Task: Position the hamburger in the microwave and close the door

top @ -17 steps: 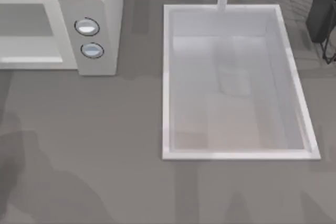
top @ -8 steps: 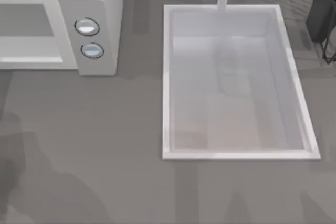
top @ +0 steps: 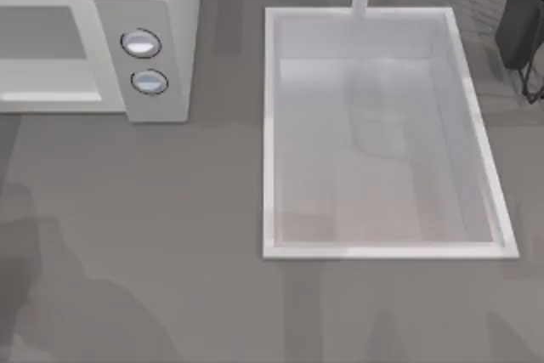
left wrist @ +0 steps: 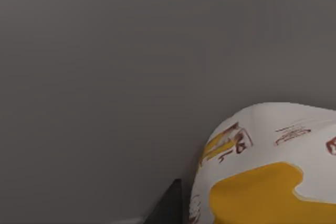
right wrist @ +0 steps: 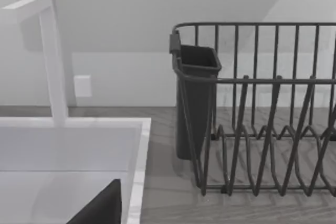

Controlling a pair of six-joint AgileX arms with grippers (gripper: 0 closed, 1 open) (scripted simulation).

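The left gripper's state cannot be told; its dark fingertip (left wrist: 170,203) sits just beside the hamburger (left wrist: 268,166), a rounded wrapped lump printed yellow and maroon. The boxy off-white microwave (top: 161,6) stands far left, beside a white rectangular sink (top: 270,125) and wire rack (right wrist: 262,124)

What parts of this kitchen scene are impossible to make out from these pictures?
- Microwave: the top view's left edge cuts it off, so whether its door is open cannot be told.
- Hamburger: the left wrist view's edges crop it; its resting place is unclear.
- Dish rack: cropped at the right wrist view's edge.
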